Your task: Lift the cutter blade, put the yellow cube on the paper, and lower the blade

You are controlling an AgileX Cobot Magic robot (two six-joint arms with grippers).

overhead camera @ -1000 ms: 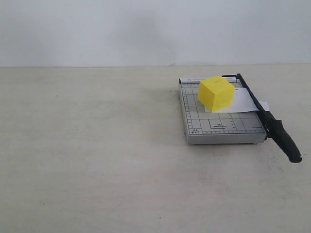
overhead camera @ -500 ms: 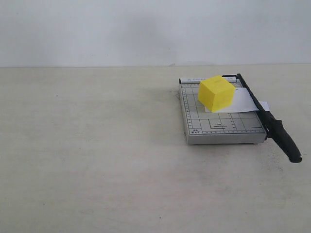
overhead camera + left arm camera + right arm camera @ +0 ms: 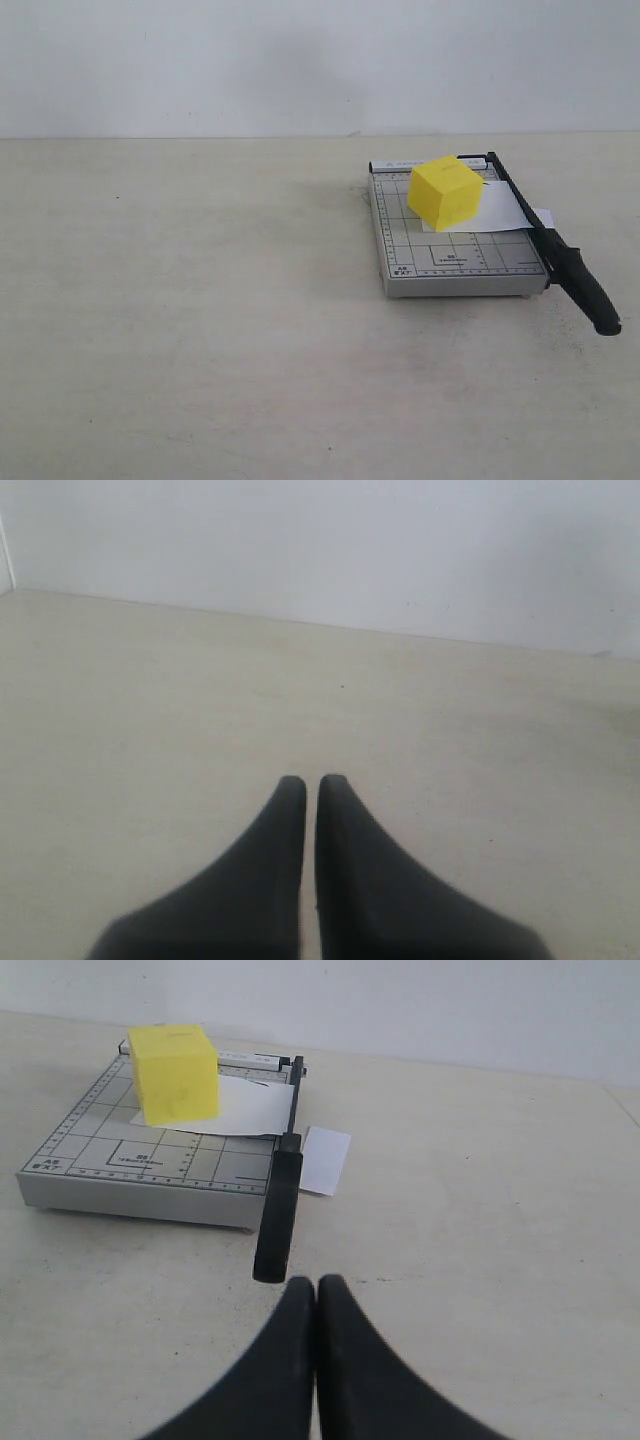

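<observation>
The yellow cube (image 3: pixel 446 192) rests on the white paper (image 3: pixel 505 209), which lies across the grey gridded trimmer base (image 3: pixel 455 262). The black cutter blade (image 3: pixel 548 244) lies down flat along the base's right edge, its thick handle (image 3: pixel 590 291) jutting past the front. In the right wrist view the cube (image 3: pixel 174 1073), paper (image 3: pixel 327 1159) and blade handle (image 3: pixel 279 1209) all show. My right gripper (image 3: pixel 317 1282) is shut and empty, just short of the handle's end. My left gripper (image 3: pixel 305 782) is shut and empty over bare table. Neither gripper appears in the exterior view.
The trimmer stands on a pale beige table (image 3: pixel 200 300) with a white wall (image 3: pixel 300 60) behind it. A strip of the paper sticks out on the table beyond the blade.
</observation>
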